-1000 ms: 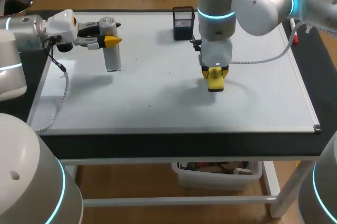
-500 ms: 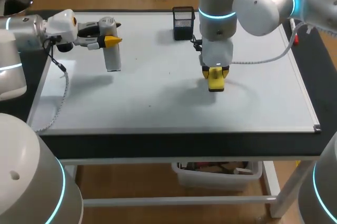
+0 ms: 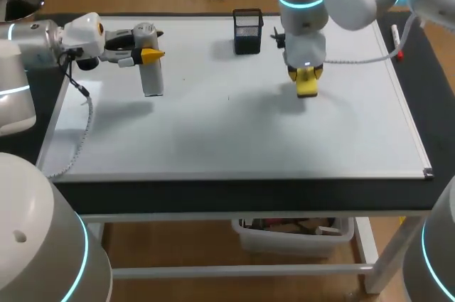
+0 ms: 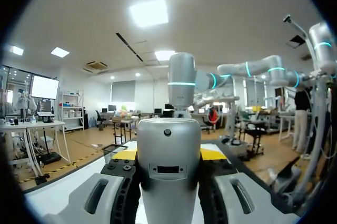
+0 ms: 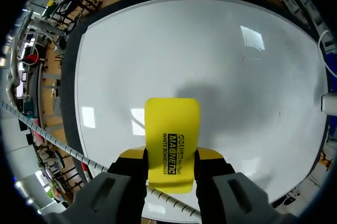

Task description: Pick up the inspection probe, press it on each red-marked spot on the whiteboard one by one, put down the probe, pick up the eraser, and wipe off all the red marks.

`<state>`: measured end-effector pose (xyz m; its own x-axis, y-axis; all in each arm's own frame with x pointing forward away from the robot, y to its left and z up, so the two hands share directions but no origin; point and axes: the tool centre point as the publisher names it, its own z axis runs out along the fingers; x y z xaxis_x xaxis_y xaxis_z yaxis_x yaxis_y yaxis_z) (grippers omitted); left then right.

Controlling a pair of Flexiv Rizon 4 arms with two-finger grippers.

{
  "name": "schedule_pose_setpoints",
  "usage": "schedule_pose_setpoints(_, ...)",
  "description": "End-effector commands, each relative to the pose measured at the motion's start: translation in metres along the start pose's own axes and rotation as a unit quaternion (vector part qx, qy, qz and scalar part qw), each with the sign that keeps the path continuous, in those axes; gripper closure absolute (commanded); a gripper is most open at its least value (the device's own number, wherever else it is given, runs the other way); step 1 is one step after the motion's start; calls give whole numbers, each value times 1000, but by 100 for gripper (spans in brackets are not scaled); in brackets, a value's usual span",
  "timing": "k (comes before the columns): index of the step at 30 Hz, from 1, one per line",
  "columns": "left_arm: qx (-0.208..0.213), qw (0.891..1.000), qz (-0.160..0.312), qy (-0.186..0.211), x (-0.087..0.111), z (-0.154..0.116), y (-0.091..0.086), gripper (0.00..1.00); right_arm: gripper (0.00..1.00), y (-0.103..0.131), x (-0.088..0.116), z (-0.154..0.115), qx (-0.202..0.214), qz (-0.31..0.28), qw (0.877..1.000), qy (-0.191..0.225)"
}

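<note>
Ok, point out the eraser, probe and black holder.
eraser (image 5: 172, 139), right wrist view, yellow face.
probe (image 4: 168, 174), left wrist view, silver body.
black holder (image 3: 247, 42), head view, front wall.

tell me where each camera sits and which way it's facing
Head view: fixed above and behind the robot, looking down on the whiteboard; the left claw and right claw both show.
Left wrist view: on the left wrist, facing level, out across the whiteboard; its claw shows, shut on the probe.
Right wrist view: on the right wrist, facing down at the whiteboard; its claw shows, shut on the eraser.
Shared: head and right wrist views both show eraser and whiteboard.
</note>
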<state>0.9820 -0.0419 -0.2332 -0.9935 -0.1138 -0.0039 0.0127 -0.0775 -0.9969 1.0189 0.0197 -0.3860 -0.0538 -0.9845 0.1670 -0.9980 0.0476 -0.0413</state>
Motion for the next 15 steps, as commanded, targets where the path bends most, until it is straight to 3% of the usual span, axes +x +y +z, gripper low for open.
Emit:
schedule_pose_setpoints(1,0,1000,1,-2,1,1,-1,100,100,-37,2,4,-23,-3,1000,-7)
schedule_pose_setpoints(11,0,1000,1,-2,1,1,-1,100,100,-83,0,13,-33,-16,999,-20)
schedule_pose_setpoints(15,0,1000,1,-2,1,1,-1,100,100,-101,-2,16,-41,-14,998,-49)
